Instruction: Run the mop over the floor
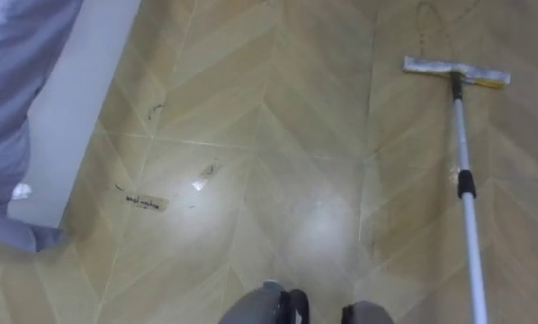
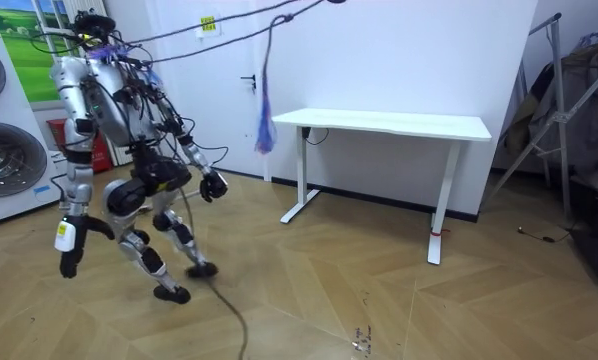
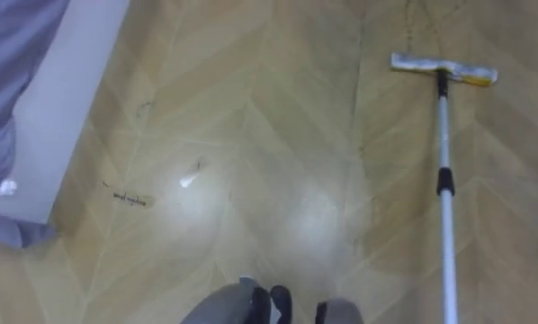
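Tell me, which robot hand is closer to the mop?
Right, probably. The mop lies ahead on the robot's right, its pole running back toward that side, where the right robot hand hangs low. The left robot hand is held out front.

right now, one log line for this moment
mop head on floor ahead right | handle runs back toward robot | scraps ahead left
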`<state>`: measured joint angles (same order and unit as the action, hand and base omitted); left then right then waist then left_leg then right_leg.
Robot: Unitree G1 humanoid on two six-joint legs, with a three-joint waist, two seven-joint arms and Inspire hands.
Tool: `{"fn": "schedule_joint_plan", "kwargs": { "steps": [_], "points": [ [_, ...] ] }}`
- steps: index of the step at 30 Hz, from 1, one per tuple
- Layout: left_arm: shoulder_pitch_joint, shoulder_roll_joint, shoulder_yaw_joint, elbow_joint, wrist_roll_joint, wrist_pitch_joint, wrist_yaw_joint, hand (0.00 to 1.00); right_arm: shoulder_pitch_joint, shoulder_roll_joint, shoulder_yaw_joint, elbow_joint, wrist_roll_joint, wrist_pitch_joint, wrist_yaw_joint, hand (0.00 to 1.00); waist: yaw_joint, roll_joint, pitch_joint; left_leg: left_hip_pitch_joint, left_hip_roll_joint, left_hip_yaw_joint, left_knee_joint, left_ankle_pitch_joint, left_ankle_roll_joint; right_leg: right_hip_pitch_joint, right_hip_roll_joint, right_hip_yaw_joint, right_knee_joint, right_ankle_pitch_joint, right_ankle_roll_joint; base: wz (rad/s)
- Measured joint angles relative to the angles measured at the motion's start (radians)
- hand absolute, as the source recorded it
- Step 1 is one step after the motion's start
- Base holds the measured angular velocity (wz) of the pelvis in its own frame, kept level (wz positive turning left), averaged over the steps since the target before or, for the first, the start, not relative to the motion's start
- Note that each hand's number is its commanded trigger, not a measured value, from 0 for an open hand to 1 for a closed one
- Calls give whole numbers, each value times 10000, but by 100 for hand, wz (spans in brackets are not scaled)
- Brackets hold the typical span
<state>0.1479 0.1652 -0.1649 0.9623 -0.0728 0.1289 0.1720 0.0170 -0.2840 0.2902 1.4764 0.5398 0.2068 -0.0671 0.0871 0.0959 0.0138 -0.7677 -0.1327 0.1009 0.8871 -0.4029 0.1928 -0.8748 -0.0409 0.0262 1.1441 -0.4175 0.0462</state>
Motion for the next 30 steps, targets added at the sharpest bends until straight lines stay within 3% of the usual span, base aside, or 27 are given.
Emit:
{"fn": "schedule_joint_plan", "kwargs": {
  "steps": [1, 2, 3, 4, 5, 6, 7, 8, 9, 10, 12, 13, 14, 15, 16, 17, 18, 19, 21, 22, 23, 24, 26, 27, 28, 30],
  "points": [
    [11, -3, 5, -3, 4, 39, 7, 0, -3, 17, -4, -12, -18, 3, -35, 100, -10, 8, -6, 114, 1, -3, 1, -106, 1, -107, 0, -69, -474, 36, -59, -9],
    [15, -8, 22, 15, 5, 176, 86, 0, -53, 33, -113, -10, -192, 93, -76, 100, -6, -112, 66, 372, 1, -7, 60, -328, -10, -229, -6, -204, -1435, 196, -257, 0],
    [28, 15, 34, 76, -24, 319, 167, 0, -266, 17, -259, -1, -395, 280, -109, 100, 9, -120, 76, 646, 3, -35, 253, -647, -68, -232, -43, -442, -1987, 556, -473, 0],
    [51, 22, 36, 109, -55, 505, 209, 0, -514, -50, -315, 11, -610, 537, -133, 100, 67, -192, 77, 865, 44, -102, 512, -987, -142, -81, -72, -661, -1944, 779, -652, -7],
    [58, 23, 44, 117, -83, 566, 233, 0, -709, -97, -407, 9, -741, 671, -176, 100, 151, -226, 69, 943, 82, -103, 628, -1119, -188, 25, -70, -725, -1866, 770, -678, -27],
    [40, 26, 50, 81, -121, 652, 280, 0, -1228, -257, -469, 17, -875, 921, -210, 100, 436, -324, 69, 992, 175, -124, 943, -1328, -357, 108, -63, -846, -1681, 691, -837, -48],
    [18, 50, 52, 60, -232, 704, 411, 0, -1902, -405, -467, 35, -1037, 1027, -225, 100, 650, -497, 124, 890, 209, -256, 1488, -1362, -526, 115, -32, -872, -1428, 535, -999, -47],
    [15, 81, 66, 26, -349, 711, 460, 0, -2291, -470, -461, 31, -1084, 1007, -219, 100, 713, -538, 134, 760, 257, -244, 1911, -1275, -702, 116, 5, -862, -1278, 403, -1052, -30],
    [19, 133, 59, -68, -540, 729, 580, 0, -2934, -602, -362, 6, -1081, 889, -154, 100, 848, -731, 183, 394, 471, -191, 2907, -960, -1272, 147, 133, -862, -1049, 164, -1119, -14],
    [43, 179, 7, -186, -568, 739, 661, 0, -3453, -679, -274, -88, -1069, 726, -67, 100, 998, -829, 154, 15, 647, -203, 3739, -475, -1750, 227, 261, -857, -914, -35, -1200, -8],
    [51, 218, -7, -215, -525, 756, 710, 0, -4013, -726, -226, -452, -915, 604, 74, 100, 1177, -1205, 179, -603, 703, -321, 4348, 129, -1861, 347, 308, -802, -852, -282, -1251, 12],
    [55, 221, 7, -241, -517, 755, 707, 0, -4132, -729, -254, -518, -837, 558, 165, 100, 1173, -1262, 167, -789, 716, -403, 4085, 53, -1738, 412, 309, -803, -895, -337, -1244, 23],
    [99, 220, 6, -319, -438, 740, 652, 0, -4346, -737, -373, -634, -726, 471, 342, 100, 1286, -1442, 239, -1181, 856, -547, 3174, 6, -1668, 600, 310, -842, -1064, -398, -1219, 17],
    [181, 200, 6, -312, -426, 730, 516, 0, -4328, -746, -383, -637, -613, 382, 474, 100, 1420, -1493, 257, -1415, 912, -829, 1775, 134, -1795, 959, 308, -925, -1332, -466, -1140, 17],
    [279, 198, -2, -301, -431, 698, 431, 0, -4087, -734, -350, -620, -468, 343, 577, 100, 1422, -1405, 241, -1436, 1045, -964, 631, 788, -1782, 1483, 230, -1129, -1585, -620, -1064, 19],
    [361, 223, -1, -279, -426, 696, 385, 0, -3875, -730, -331, -614, -385, 334, 654, 100, 1396, -1353, 253, -1367, 1075, -910, 450, 1136, -1699, 1680, 108, -1190, -1610, -734, -955, 41],
    [439, 229, 3, -222, -406, 694, 281, 0, -3366, -781, -277, -607, -215, 333, 824, 100, 1337, -1351, 111, -1122, 975, -733, 348, 1076, -1200, 1946, -11, -1204, -1697, -943, -686, 45],
    [321, 182, 9, -176, -320, 700, 139, 0, -2977, -800, -272, -475, -196, 328, 901, 100, 1315, -1320, 99, -903, 752, -732, 261, 937, -957, 2194, -126, -1135, -1731, -1009, -561, 45],
    [149, 32, 43, -189, -12, 675, 95, 0, -2459, -866, -258, 3, -222, 295, 942, 100, 1199, -1011, 137, -551, 441, -712, 241, 744, -624, 2412, -408, -1115, -1420, -949, -413, 37],
    [119, -31, 50, -224, 148, 536, 90, 0, -2027, -892, -168, 275, -374, 288, 869, 100, 1025, -835, 97, -347, 129, -678, 207, 583, -456, 2307, -684, -1055, -799, -787, -143, 44],
    [111, -57, 55, -234, 235, 460, 92, 0, -1768, -909, -165, 308, -402, 276, 762, 100, 921, -740, 71, -272, 10, -655, 211, 516, -371, 2221, -810, -994, -471, -635, -56, 45],
    [115, -102, 51, -238, 325, 385, 94, 0, -1259, -930, -163, 362, -402, 223, 578, 100, 724, -507, -2, -143, -185, -648, 250, 355, -249, 2044, -962, -832, 108, -285, 80, 25],
    [118, -155, 71, -225, 354, 337, 88, 0, -751, -823, -160, 360, -402, 219, 345, 100, 598, -172, -7, -55, -227, -690, 374, 92, -128, 1650, -914, -672, 780, 403, 100, 0],
    [105, -149, 90, -180, 352, 314, 91, 0, -572, -734, -168, 356, -386, 217, 196, 100, 486, -25, -56, -48, -227, -754, 400, -30, -92, 1291, -782, -513, 1163, 777, 62, -22],
    [98, -140, 98, -178, 346, 313, 108, 0, -518, -627, -171, 356, -373, 216, 134, 100, 446, 27, -78, -39, -227, -773, 385, -62, -70, 1122, -696, -420, 1273, 794, 30, -40],
    [81, -166, 128, -218, 370, 292, 142, 0, -468, -236, -164, 339, -383, 205, -181, 100, 359, -3, -8, 11, -225, -854, 303, -106, -89, 246, -239, -139, 774, 437, 12, -39]
  ]
}}
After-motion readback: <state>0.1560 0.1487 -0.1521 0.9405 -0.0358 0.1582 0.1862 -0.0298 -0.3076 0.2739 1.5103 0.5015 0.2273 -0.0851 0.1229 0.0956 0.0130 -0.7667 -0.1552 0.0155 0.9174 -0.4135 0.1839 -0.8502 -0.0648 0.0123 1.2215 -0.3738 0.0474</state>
